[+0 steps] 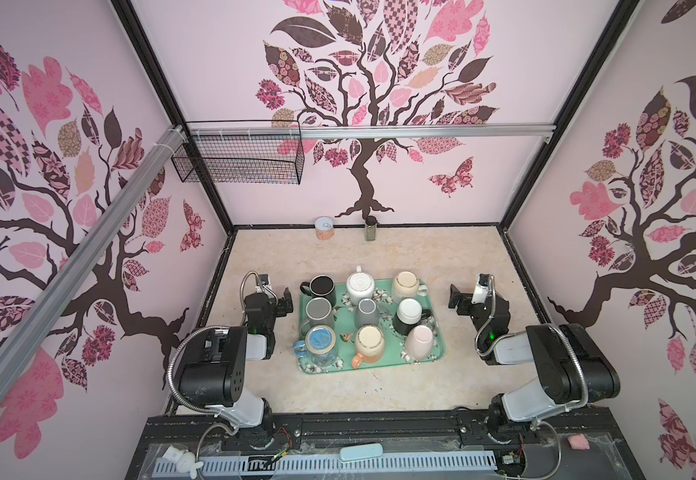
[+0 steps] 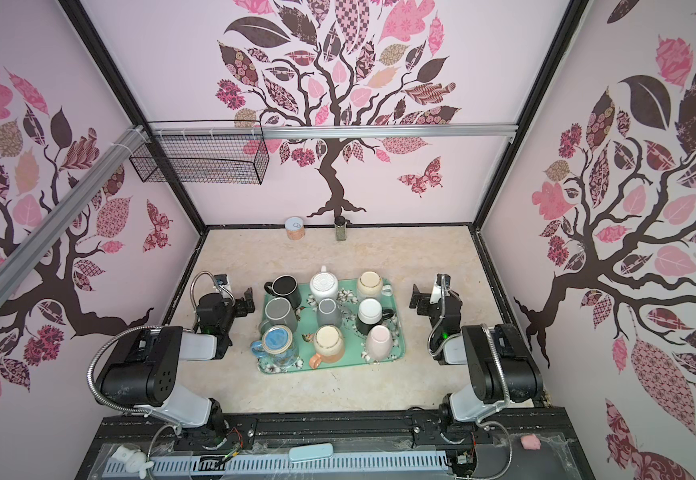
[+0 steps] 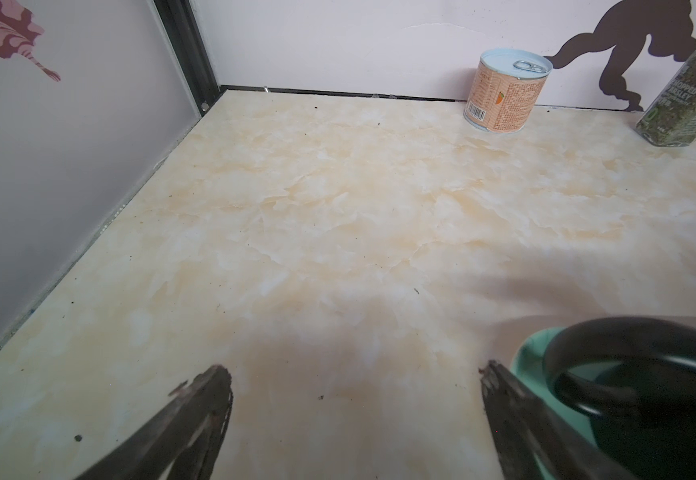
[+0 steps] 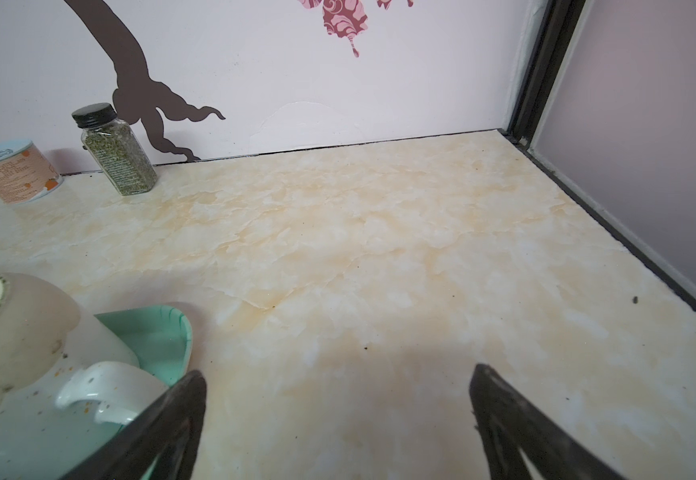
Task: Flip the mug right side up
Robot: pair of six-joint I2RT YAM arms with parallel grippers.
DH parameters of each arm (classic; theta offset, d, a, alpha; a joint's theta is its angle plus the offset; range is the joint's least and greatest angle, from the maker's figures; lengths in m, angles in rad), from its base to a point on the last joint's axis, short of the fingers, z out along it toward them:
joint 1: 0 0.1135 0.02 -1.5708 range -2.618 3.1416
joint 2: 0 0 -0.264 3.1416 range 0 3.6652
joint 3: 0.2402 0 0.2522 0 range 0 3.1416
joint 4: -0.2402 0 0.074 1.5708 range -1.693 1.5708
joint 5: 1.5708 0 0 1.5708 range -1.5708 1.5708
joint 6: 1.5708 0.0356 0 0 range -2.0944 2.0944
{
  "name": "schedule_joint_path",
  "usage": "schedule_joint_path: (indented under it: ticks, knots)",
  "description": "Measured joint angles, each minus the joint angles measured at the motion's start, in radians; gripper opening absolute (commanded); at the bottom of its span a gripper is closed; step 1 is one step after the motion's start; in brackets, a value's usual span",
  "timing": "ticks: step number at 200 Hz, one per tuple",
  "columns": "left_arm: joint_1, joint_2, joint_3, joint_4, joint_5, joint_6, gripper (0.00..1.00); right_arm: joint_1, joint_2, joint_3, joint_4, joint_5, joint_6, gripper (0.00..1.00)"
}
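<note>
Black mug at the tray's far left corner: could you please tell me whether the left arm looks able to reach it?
Probably yes: the left gripper is open right beside the black mug, whose handle points toward it, with nothing standing between them.

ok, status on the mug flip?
Left gripper open, empty. Right gripper open, empty. Mugs packed on tray, mostly base-up, none gripped. Neighbours crowd any grasp.

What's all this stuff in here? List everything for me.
mugs: nine, mixed colours, on the tray
tray: one, green, mid-table
can: one, peach, by the back wall
jar: one, clear with black cap, right of the can
basket: one, black wire, on the back rail
table: one, beige marble, below everything
toy: one, white, front ledge
left fingers: one pair, black, left of the tray, open
right fingers: one pair, black, right of the tray, open
</note>
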Motion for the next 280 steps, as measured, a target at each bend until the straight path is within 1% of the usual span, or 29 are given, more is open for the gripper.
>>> schedule_joint_path:
  ticks: [189,204,216,230,245,265,280]
  knots:
    - [-0.002,0.0,0.0,0.003,-0.002,0.001,0.96,0.0,0.0,0.0,0.0,0.0,0.0,1.0]
    - [-0.012,-0.006,-0.002,0.014,-0.033,0.001,0.96,0.0,0.0,0.0,0.001,0.004,0.001,1.0]
    - [-0.035,-0.032,-0.003,0.004,-0.087,0.004,0.96,0.0,0.0,-0.002,0.007,0.018,0.007,1.0]
    - [-0.079,-0.111,0.009,-0.09,-0.152,0.002,0.96,0.0,-0.001,0.002,-0.005,0.045,0.018,1.0]
    - [-0.115,-0.2,0.077,-0.269,-0.225,-0.043,0.96,0.0,-0.005,0.023,-0.063,0.073,0.027,1.0]
    - [-0.128,-0.274,0.194,-0.467,-0.327,-0.142,0.96,0.0,-0.031,0.109,-0.235,0.127,0.069,0.97]
    - [-0.127,-0.332,0.243,-0.609,-0.364,-0.24,0.96,0.0,-0.056,0.192,-0.375,0.151,0.114,0.96]
